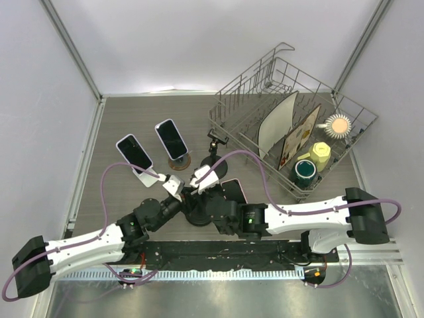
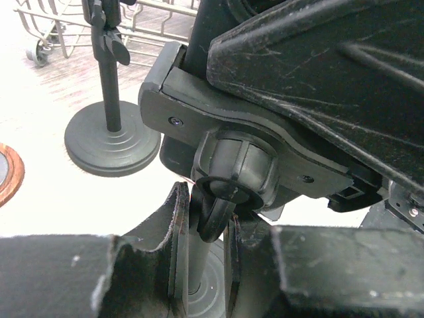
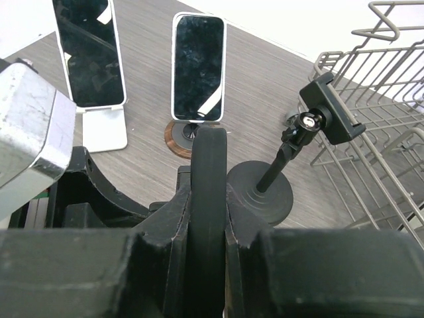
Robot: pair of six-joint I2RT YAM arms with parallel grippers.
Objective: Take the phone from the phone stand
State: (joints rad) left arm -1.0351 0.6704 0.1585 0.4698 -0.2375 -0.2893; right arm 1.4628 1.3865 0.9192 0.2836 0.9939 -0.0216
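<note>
The phone [image 1: 233, 190] is a dark slab with a pale rim. It lies flat on the table, right of a black phone stand whose round base [image 1: 199, 217] lies between the two arms. My right gripper [image 1: 201, 177] is shut on the thin black edge [image 3: 209, 165] of the stand's holder, which stands upright between the fingers [image 3: 173, 218]. My left gripper [image 1: 173, 187] is shut on the stand's stem [image 2: 195, 271], just below the ball-joint knob [image 2: 228, 182] and the clamp plate [image 2: 199, 99]. The arms hide part of the phone in the top view.
An empty black stand [image 1: 213, 159] with a small clamp stands just behind the grippers. Further back left are a phone on a wooden disc base [image 1: 171, 139] and a phone on a white stand [image 1: 134, 152]. A wire dish rack [image 1: 344, 106] with plates and cups fills the right.
</note>
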